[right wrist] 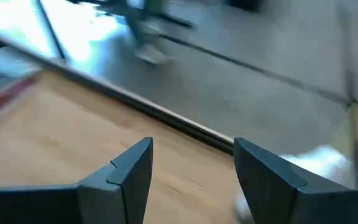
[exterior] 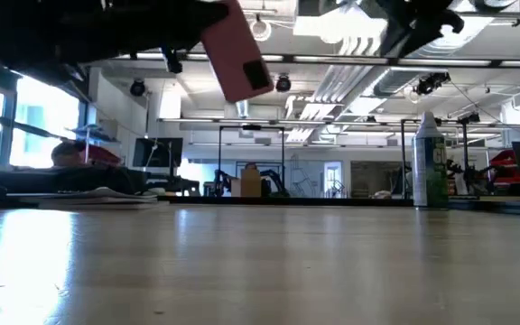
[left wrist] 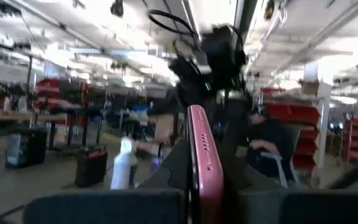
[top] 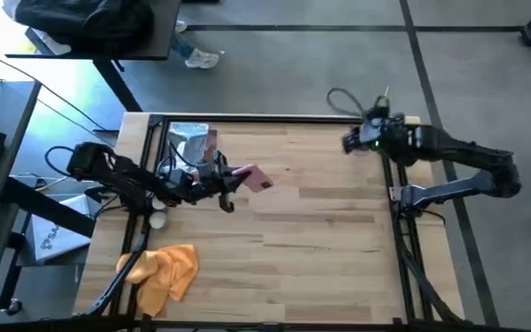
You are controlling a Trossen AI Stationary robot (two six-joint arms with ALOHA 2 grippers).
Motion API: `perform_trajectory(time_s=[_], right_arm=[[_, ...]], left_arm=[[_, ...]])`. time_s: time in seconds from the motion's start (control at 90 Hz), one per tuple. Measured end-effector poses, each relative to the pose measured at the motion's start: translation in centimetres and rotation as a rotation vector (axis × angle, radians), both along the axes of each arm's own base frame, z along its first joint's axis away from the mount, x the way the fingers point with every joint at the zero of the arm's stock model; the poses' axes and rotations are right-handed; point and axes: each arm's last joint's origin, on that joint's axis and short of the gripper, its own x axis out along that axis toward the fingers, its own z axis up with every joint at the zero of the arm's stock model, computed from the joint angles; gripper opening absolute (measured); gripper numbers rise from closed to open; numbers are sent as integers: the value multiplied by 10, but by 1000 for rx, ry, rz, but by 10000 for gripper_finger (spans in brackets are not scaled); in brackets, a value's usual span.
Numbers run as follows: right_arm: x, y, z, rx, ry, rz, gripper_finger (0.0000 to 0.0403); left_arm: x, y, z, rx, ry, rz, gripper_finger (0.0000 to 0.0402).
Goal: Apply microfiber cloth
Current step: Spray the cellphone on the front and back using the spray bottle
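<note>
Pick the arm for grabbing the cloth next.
Probably right: its pincer is open and empty, though across the table. The left pincer, nearer the microfiber cloth, holds a pink phone.

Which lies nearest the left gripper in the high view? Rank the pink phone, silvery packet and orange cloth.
1. The pink phone, held in the left gripper.
2. The silvery packet, beside the left arm.
3. The microfiber cloth, at the table's left corner.

One microfiber cloth (top: 167, 269), one pink phone (top: 254, 177), one spray bottle (exterior: 429, 161), two arms.
</note>
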Motion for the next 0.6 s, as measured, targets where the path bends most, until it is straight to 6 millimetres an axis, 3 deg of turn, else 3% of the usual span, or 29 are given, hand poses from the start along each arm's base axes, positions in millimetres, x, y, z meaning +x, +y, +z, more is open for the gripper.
perform_trajectory(time_s=[0.211, 0.6], right_arm=[[-28, -37, -6, 64, 19, -321, 187], [-31, -108, -37, 260, 29, -522, 168]], left_arm=[[-10, -2, -7, -56, 16, 12, 10], [-15, -6, -5, -91, -1, -1, 11]])
